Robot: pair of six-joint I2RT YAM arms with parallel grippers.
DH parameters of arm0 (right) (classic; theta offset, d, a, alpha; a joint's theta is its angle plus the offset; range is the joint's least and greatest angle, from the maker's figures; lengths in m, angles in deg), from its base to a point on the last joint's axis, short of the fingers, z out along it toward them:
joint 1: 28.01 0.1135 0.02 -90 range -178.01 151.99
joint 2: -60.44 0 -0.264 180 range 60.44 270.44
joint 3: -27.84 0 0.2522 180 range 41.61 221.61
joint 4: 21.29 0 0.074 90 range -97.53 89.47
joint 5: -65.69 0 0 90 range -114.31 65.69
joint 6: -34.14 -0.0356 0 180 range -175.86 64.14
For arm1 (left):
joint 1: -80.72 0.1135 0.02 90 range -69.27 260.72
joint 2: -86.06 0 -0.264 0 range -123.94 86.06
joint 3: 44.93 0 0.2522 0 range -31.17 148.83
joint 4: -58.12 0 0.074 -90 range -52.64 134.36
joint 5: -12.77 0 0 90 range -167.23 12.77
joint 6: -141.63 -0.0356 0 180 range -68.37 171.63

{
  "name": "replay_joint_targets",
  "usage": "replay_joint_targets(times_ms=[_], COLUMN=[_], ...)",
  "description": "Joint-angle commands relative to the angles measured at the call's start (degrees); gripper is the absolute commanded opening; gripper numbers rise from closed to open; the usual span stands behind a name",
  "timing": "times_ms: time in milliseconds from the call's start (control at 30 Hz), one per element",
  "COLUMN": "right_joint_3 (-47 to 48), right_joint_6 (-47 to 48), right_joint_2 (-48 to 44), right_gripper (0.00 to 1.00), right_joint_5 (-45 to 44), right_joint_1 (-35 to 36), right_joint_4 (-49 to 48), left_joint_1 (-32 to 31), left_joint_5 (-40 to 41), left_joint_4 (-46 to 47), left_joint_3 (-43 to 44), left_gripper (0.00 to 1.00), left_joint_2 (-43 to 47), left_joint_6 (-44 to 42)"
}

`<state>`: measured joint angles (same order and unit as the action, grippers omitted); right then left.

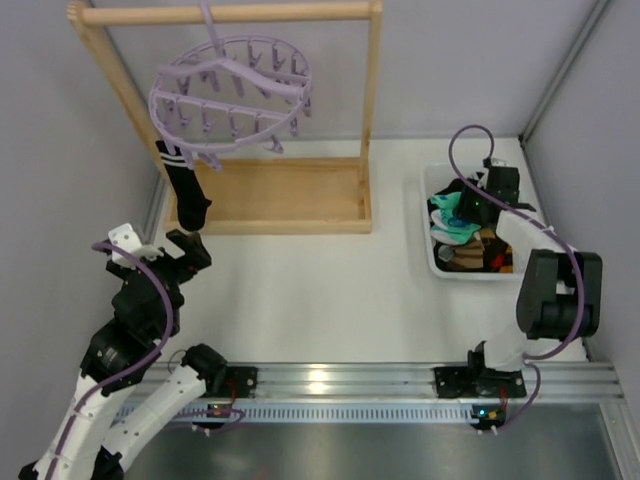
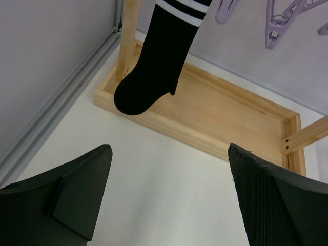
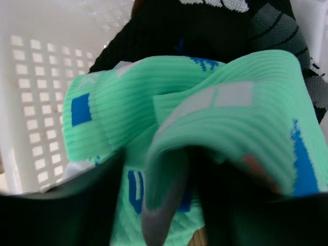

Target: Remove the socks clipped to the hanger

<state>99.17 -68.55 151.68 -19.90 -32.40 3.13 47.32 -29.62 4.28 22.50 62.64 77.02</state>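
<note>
The left pincer is seen released, its two dark fingers spread wide with nothing held between them. Ahead of and above it, a black sock with white stripes at the cuff is hung toe-down, apart from the fingers. Its toe is seen in front of the base of the wooden rack. The sock is clipped to the near-left edge of the hanger, a round lilac ring with small dangling clips. The hanger is hooked over the rack's top bar, well above and beyond the pincer. The white table is shown beneath the open jaws.

The right pincer is positioned inside a white basket at the far right. A fold of a mint sock with blue and white marks is found between its blurred fingers; whether it is clenched cannot be told. Just beyond the pincer, a dark sock with white marks is partly covered by the mint one. The basket's perforated wall is seen to the pincer's left.
</note>
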Motion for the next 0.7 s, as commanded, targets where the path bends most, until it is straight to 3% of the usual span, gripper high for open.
replay_joint_targets(times_ms=[0, 267, 400, 500, 533, 567, 667], right_joint_3=[2.55, 4.32, 4.40, 1.00, -0.85, -2.61, -6.84], right_joint_6=[0.21, 1.70, 1.35, -1.28, -4.51, -6.19, -6.91], right_joint_2=[-7.80, -21.00, -26.19, -29.79, -30.76, -31.99, -31.48], right_gripper=[0.61, 0.99, 0.99, 0.99, 0.99, 0.99, 0.99], right_joint_5=[0.70, 0.42, 5.34, 16.57, 21.74, 21.53, 11.36], right_joint_1=[-1.07, -0.98, -0.98, 0.33, 3.73, 7.60, 24.47], right_joint_4=[3.66, 10.17, 11.93, 8.27, 0.15, -3.33, -16.86], left_joint_1=[0.01, 0.01, 0.01, 0.01, -0.08, 0.01, 0.10], left_joint_5=[1.69, 3.89, 4.76, 7.13, 8.10, 10.37, 12.23], left_joint_4=[1.75, 1.75, 1.84, 1.84, 2.02, 2.02, 1.93], left_joint_3=[0.38, 0.82, 1.70, 2.31, 3.01, 3.45, 4.86], left_gripper=[0.98, 0.98, 0.98, 0.98, 0.98, 0.98, 0.98], left_joint_2=[-0.58, -0.05, -0.40, -0.84, -1.19, -1.36, -1.72], left_joint_6=[1.15, 0.45, 0.37, -0.33, -0.42, -0.51, -0.34])
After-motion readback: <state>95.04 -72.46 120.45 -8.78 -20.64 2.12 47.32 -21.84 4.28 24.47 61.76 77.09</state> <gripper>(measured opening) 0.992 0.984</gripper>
